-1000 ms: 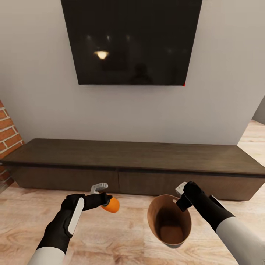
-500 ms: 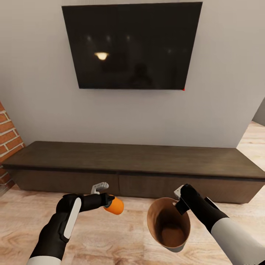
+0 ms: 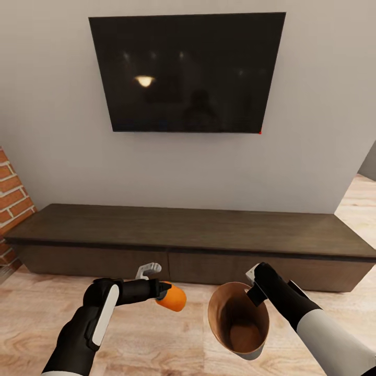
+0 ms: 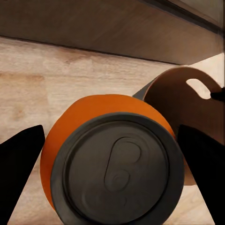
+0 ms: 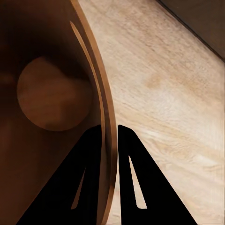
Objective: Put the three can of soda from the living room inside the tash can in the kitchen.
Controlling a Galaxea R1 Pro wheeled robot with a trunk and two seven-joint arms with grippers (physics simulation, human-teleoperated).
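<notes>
Black forearms, white upper sleeves

Soda can [image 3: 174, 299] left of trash can [image 3: 237, 349], cabinet [image 3: 188, 235] behind

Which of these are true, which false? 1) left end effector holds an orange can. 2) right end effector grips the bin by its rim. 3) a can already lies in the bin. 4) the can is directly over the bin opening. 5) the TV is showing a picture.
1) True: the left end effector is shut on the orange can.
2) True: the right end effector pinches the rim of the bin.
3) False: the bin's inside shows only its bare bottom.
4) False: in the head view the can sits beside the bin, off to the left of its rim.
5) False: the TV is dark, with only faint reflections.
</notes>
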